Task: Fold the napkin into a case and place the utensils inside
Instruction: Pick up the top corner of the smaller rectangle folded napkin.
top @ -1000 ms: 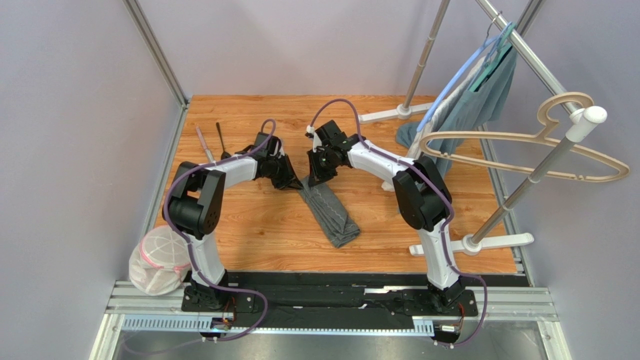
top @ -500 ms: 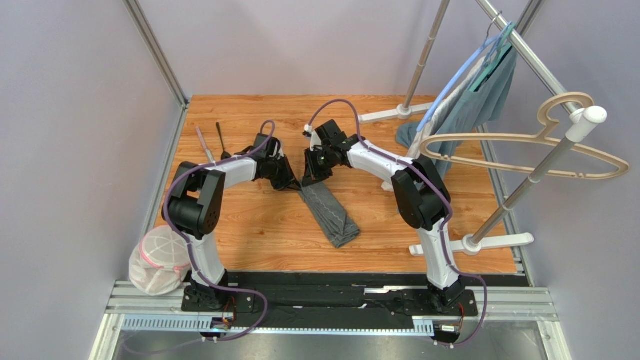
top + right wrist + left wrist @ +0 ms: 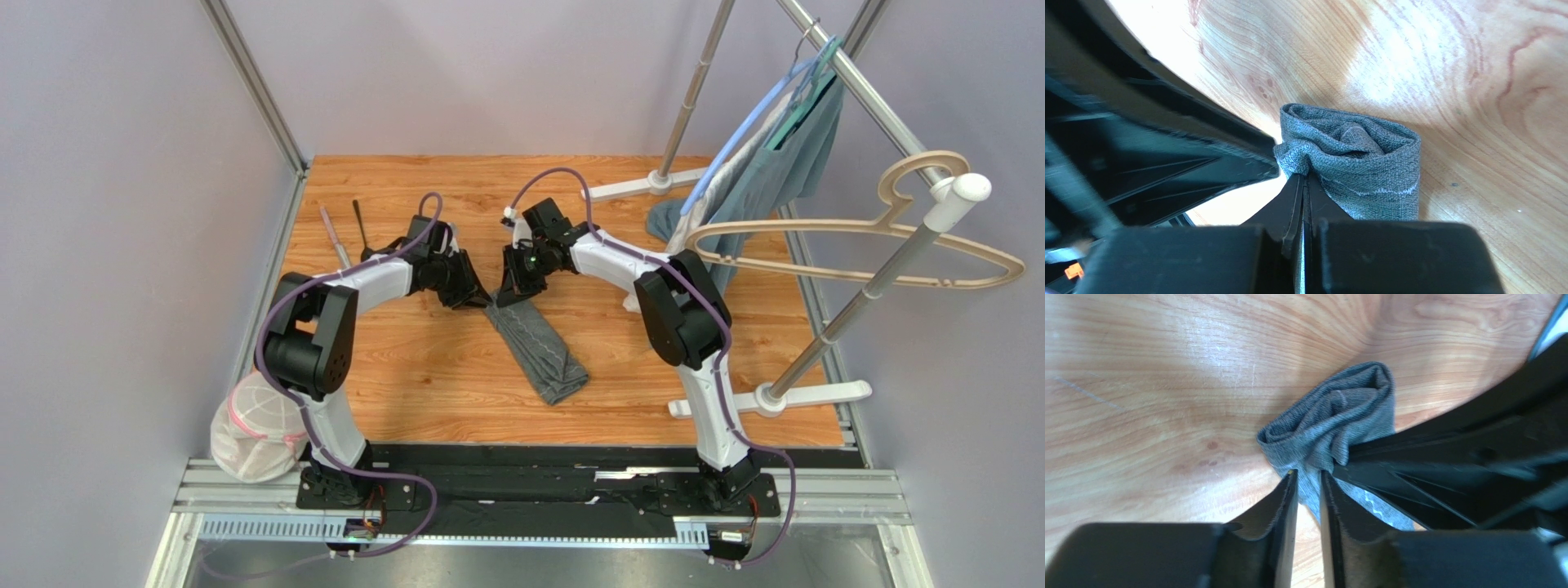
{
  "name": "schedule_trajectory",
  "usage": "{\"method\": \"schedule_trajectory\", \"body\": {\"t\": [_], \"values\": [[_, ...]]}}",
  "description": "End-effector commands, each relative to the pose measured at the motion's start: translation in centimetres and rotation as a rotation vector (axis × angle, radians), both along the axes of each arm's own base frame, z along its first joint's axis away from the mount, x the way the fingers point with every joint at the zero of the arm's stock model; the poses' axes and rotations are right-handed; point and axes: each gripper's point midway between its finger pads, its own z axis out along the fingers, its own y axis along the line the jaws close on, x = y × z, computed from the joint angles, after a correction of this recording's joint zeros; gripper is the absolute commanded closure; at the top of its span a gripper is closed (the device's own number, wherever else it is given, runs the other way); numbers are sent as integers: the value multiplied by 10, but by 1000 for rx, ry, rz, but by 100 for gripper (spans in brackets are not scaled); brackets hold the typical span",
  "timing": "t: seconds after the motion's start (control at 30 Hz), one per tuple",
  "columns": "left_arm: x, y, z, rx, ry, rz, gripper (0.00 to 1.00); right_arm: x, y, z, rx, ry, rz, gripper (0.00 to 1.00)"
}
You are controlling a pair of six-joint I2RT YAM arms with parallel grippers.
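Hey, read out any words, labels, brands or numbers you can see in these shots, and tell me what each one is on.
No text can be read in any view.
napkin: pale stitched lines only, no label showing.
hanger: plain, no marking visible.
orange spot at the lower left of the right wrist view: too small and blurred to read.

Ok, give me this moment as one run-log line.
dark grey stitched cloth napkin: narrow strip, far end bunched | left gripper: slightly open at it | right gripper: shut on it | slim silver knife, black spoon: outside
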Motion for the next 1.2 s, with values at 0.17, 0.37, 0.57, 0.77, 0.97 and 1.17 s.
{"method": "schedule_trajectory", "body": {"t": [0.17,0.37,0.57,0.77,0.97,1.17], "values": [[9,-5,30,-68,-38,-10,63,-1,6,8,48,-24,38,100],[16,-13,26,-108,-16,-3,62,-4,6,10,54,-25,50,100],[18,-13,18,-101,12,21,62,-3,7,16,61,-35,52,100],[22,-10,24,-89,-6,52,62,-4,7,14,62,-30,53,100],[20,-7,13,-62,55,79,62,-5,6,15,62,-32,57,100],[20,-8,18,-99,25,110,63,-7,5,17,65,-37,63,100]]}}
